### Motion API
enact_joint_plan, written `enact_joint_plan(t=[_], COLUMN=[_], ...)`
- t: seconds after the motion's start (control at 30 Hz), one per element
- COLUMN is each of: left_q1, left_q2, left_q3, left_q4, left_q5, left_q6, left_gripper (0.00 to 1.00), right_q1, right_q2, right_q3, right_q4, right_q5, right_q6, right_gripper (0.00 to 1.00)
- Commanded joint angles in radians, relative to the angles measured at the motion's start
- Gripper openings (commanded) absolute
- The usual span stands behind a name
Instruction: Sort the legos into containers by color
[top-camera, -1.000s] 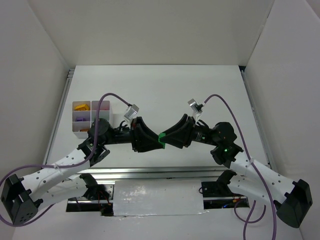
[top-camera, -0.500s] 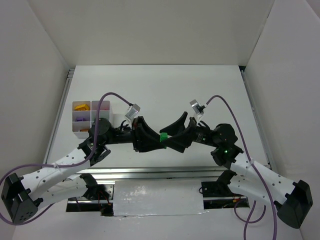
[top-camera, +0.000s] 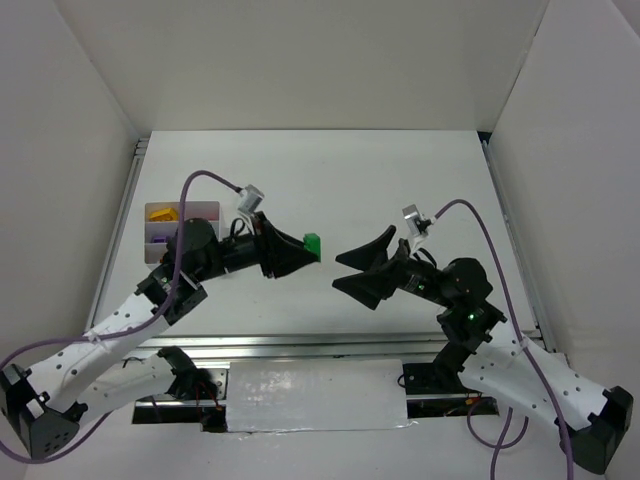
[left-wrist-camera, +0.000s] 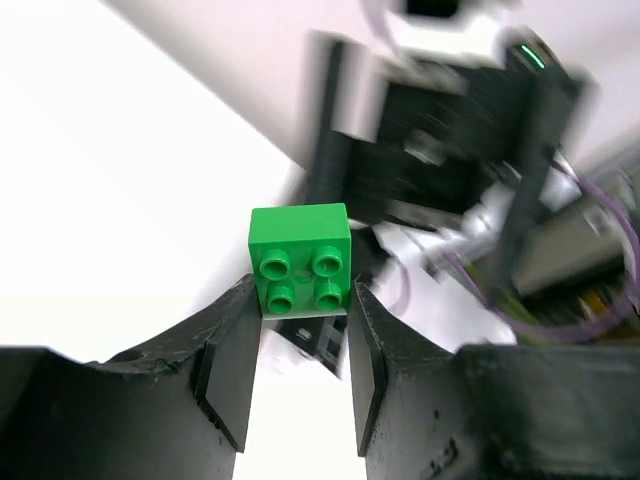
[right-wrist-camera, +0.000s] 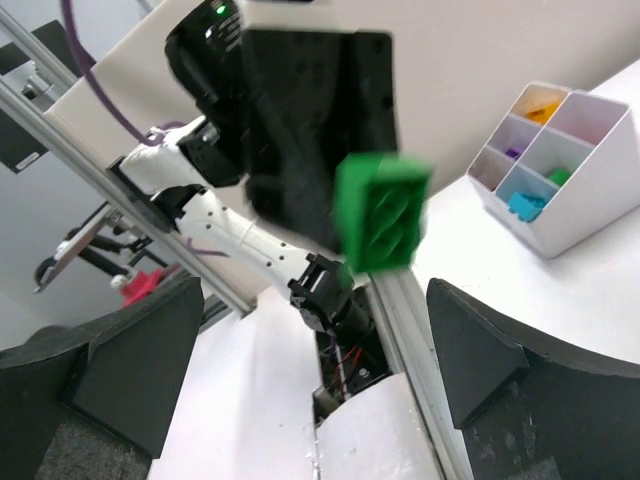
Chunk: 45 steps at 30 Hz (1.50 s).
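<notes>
A green studded lego (top-camera: 313, 243) hangs in the air above mid-table, pinched by its lower edge in my left gripper (top-camera: 307, 250). The left wrist view shows the lego (left-wrist-camera: 300, 262) with its studs facing the camera between the shut fingertips of that gripper (left-wrist-camera: 302, 292). To its right my right gripper (top-camera: 337, 271) stands wide open and empty, apart from the brick. In the right wrist view the lego (right-wrist-camera: 380, 212) floats beyond the open right gripper (right-wrist-camera: 315, 300). The white tray of containers (right-wrist-camera: 585, 215) holds yellow (right-wrist-camera: 540, 103), purple (right-wrist-camera: 512, 153), teal (right-wrist-camera: 525, 203) and green (right-wrist-camera: 560, 177) legos. From above the tray (top-camera: 205, 211) is half hidden by the left arm.
An aluminium rail (top-camera: 320, 345) runs along the table's near edge between the arm bases. White walls enclose the table on the left, right and back. The tray sits near the left wall.
My right gripper has opened, let go of the green lego and drawn back to the right. My left gripper, still shut on the lego, has pulled it back and up to the left.
</notes>
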Motion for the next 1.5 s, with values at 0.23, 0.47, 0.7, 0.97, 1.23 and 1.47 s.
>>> enact_joint_plan(t=[0.23, 0.47, 0.7, 0.97, 1.23, 1.47], left_q1=[0.341, 0.513, 0.579, 0.673, 0.696, 0.719], left_q2=[-0.038, 0.039, 0.152, 0.242, 0.295, 0.306], left_q3=[0.195, 0.183, 0.173, 0.126, 0.085, 0.054], left_q4=[-0.511, -0.706, -0.669, -0.584, -0.516, -0.485], left_q5=[-0.435, -0.779, -0.873, -0.804, -0.778, -0.755], left_q6=[-0.056, -0.306, -0.36, -0.377, -0.38, -0.388], left_gripper=[0.0, 0.0, 0.0, 0.02, 0.18, 0.4], right_q1=[-0.001, 0.0, -0.001, 0.0, 0.0, 0.0], right_q2=[-0.136, -0.153, -0.169, -0.169, -0.147, -0.147], right_q3=[0.055, 0.054, 0.052, 0.04, 0.043, 0.043], right_q4=[-0.246, -0.3, -0.347, -0.355, -0.35, -0.349], right_q5=[0.101, 0.109, 0.106, 0.094, 0.052, 0.048], right_q6=[-0.134, -0.145, -0.182, -0.202, -0.217, -0.219], right_gripper=[1.0, 1.0, 1.0, 1.0, 1.0, 1.0])
